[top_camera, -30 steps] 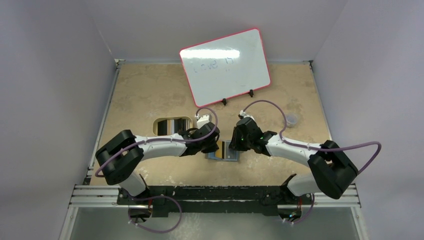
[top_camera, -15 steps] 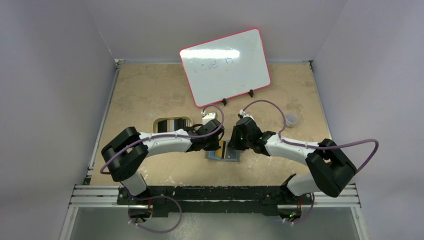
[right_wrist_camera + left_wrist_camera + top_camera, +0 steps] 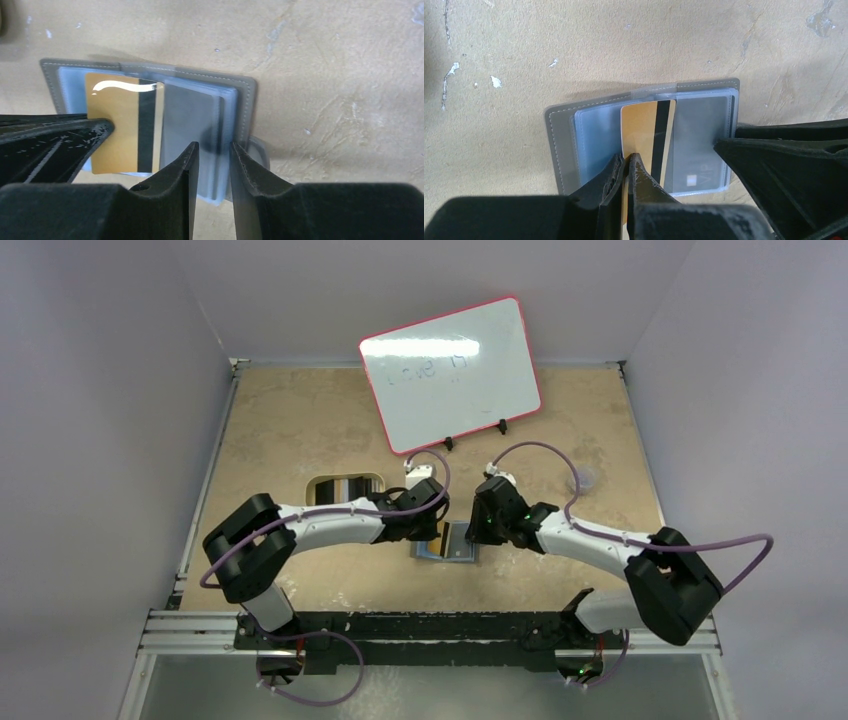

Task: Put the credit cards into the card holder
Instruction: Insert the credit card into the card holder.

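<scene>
The step in hand looks like the insertion: the left gripper (image 3: 626, 159), clenched on a thin gold card (image 3: 644, 130) with a black magnetic stripe, holds it over the open grey card holder (image 3: 559, 145), which lies flat in the middle of the frame on the rough beige table (image 3: 524, 50). The right gripper (image 3: 212, 147) stands narrowly parted astride the glossy clear sleeves (image 3: 192, 115) at lower centre; whether it really pinches them I cannot tell. Next, I think, the stiff card edge must meet a sleeve mouth squarely.

Card (image 3: 642, 127) over open holder (image 3: 561, 145)
Left gripper (image 3: 626, 162) pinches the gold card's near edge above the holder's middle, on the bench (image 3: 524, 50).
</scene>
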### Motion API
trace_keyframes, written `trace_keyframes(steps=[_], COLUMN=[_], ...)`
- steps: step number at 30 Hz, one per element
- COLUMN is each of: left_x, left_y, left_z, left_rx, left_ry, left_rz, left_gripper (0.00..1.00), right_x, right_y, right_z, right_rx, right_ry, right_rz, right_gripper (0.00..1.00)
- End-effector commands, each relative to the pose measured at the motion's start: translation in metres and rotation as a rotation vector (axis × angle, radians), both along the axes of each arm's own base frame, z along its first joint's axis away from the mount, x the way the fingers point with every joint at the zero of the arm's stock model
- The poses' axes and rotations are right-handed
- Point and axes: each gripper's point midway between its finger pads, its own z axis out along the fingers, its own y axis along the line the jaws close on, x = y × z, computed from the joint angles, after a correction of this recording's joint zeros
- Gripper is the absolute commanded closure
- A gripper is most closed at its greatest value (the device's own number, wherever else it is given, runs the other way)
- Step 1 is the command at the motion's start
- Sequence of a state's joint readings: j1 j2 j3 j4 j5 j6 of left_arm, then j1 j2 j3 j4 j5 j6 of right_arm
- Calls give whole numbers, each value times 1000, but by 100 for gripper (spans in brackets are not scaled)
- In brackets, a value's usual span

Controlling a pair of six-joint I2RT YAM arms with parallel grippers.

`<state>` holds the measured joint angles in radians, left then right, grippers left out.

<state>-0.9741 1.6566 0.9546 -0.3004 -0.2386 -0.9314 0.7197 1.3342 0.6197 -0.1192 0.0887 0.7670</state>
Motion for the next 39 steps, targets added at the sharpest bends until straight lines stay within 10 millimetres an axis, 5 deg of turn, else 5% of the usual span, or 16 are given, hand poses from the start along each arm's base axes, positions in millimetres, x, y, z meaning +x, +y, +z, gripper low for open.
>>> trace_keyframes(steps=[1, 9, 24, 39], left_x=[-14, -25, -25, -22], left_y=[19, 12, 5, -26], left_z=[-24, -45, -47, -37], left_rx=[61, -42, -226, -349], left_ry=[49, 101, 83, 59], left_rz=[-3, 39, 151, 130], left_gripper=[100, 100, 100, 100], right_x=[-6, -12, -19, -21], right_y=[-22, -20, -18, -1], right_z=[-9, -24, -36, -31], right_rx=[-83, -79, -30, 52], right_ry=[22, 63, 87, 99], right_rz=[-43, -52, -79, -33], right_gripper=[68, 70, 74, 74])
